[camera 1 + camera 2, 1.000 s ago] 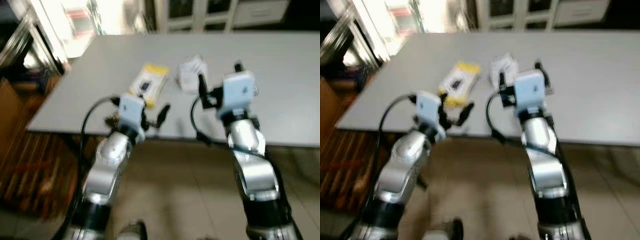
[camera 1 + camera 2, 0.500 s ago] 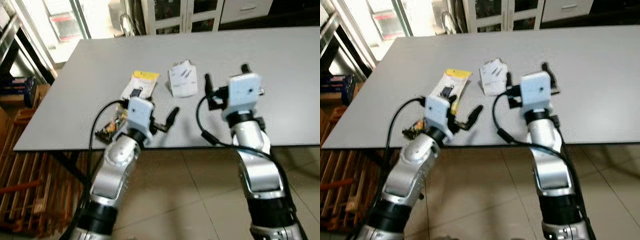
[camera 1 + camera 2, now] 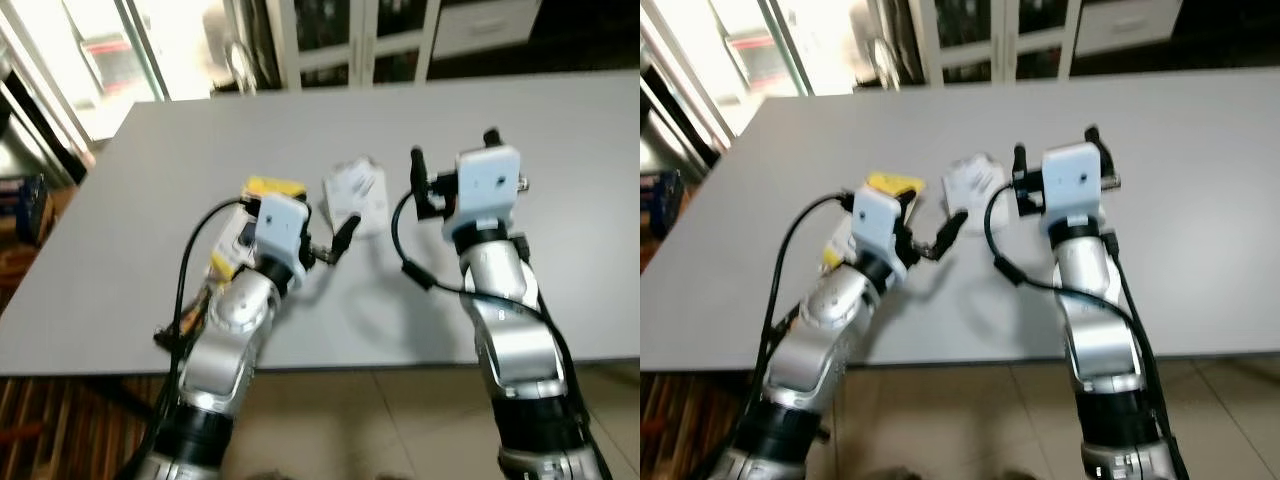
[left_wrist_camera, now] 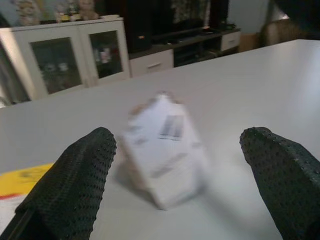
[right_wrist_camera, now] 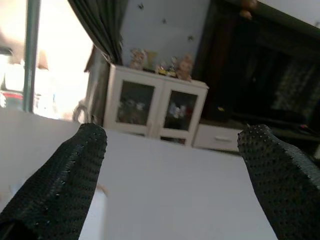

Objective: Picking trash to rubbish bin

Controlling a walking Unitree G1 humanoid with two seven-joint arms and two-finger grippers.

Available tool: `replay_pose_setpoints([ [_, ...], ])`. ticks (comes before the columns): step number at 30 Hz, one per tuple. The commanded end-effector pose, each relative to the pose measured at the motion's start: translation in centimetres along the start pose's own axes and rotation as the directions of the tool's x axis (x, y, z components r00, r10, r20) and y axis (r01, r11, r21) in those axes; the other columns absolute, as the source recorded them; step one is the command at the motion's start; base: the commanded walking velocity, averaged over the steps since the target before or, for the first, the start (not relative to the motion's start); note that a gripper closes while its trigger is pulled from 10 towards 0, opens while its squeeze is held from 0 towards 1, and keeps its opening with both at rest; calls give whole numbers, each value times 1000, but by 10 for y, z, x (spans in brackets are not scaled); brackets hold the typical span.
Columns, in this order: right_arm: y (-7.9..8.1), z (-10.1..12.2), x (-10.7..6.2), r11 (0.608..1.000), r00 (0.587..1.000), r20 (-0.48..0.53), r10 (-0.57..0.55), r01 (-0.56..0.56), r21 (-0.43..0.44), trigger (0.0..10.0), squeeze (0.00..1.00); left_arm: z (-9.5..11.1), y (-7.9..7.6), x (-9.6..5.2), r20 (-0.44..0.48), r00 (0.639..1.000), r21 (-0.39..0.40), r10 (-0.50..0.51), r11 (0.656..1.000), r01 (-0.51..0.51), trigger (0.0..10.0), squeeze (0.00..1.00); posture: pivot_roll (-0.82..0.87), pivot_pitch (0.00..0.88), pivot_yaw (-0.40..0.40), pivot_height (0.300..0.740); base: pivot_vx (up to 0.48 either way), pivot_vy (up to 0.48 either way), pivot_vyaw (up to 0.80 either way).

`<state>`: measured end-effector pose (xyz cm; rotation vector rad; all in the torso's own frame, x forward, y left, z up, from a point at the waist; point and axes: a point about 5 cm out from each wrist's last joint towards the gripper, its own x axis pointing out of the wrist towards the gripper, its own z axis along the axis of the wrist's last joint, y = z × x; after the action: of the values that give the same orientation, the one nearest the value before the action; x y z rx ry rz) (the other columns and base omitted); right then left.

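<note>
Grey table (image 3: pixel 120 260) was the landmark. White crumpled wrapper (image 3: pixel 356 190) lay on it approx. mid-width, toward the robot's side, w/ a yellow packet (image 3: pixel 262 190) just beside it on the robot's left, partly hidden behind the left arm.

Left gripper (image 4: pixel 175 185) hovered low over the table near the front edge, aimed at the wrapper; fingers (image 4: pixel 75 180) spread wide, nothing between them. In left wrist view the wrapper (image 4: pixel 162 150) sat between and beyond the two pads, not touching either; a strip of the yellow packet (image 4: pixel 22 180) showed by one pad.

Right gripper (image 3: pixel 452 155) was raised above the table, just right of the wrapper, pointing across the tabletop; fingers (image 5: pixel 55 185) also wide apart & empty. Right wrist view looked over the table (image 5: pixel 170 195) to a white glass-door cabinet (image 5: pixel 150 112) at the far side.

Tiled floor (image 3: pixel 970 420) showed below the table's near edge.
</note>
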<state>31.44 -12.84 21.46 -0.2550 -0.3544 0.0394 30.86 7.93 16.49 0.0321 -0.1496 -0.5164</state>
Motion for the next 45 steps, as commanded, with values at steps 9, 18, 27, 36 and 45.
replay_pose_setpoints([
  [9,7,3,2,1000,1000,2,24,-24,2,10000,0,-1,8,-6,-5,1000,-3,23,1000,-23,10000,0,-16,108,58,740,0,0,0],
  [18,6,-1,2,1000,1000,-19,15,-15,8,10000,0,-2,7,-7,-11,1000,-2,10,1000,-10,10000,0,-16,108,58,740,0,0,0],
  [27,2,-5,2,1000,999,-43,0,1,24,10000,0,-4,3,-7,-20,1000,-2,-7,1000,7,10000,0,-14,114,57,740,0,0,0],
  [36,3,-6,2,999,998,-56,-5,7,31,10000,0,-6,3,-8,-40,998,7,-42,999,42,10000,0,-10,116,65,740,0,0,0],
  [45,-4,-15,2,996,993,-115,-36,45,79,10000,0,7,17,-21,-82,980,12,-180,983,181,10000,0,32,181,86,740,0,0,0],
])
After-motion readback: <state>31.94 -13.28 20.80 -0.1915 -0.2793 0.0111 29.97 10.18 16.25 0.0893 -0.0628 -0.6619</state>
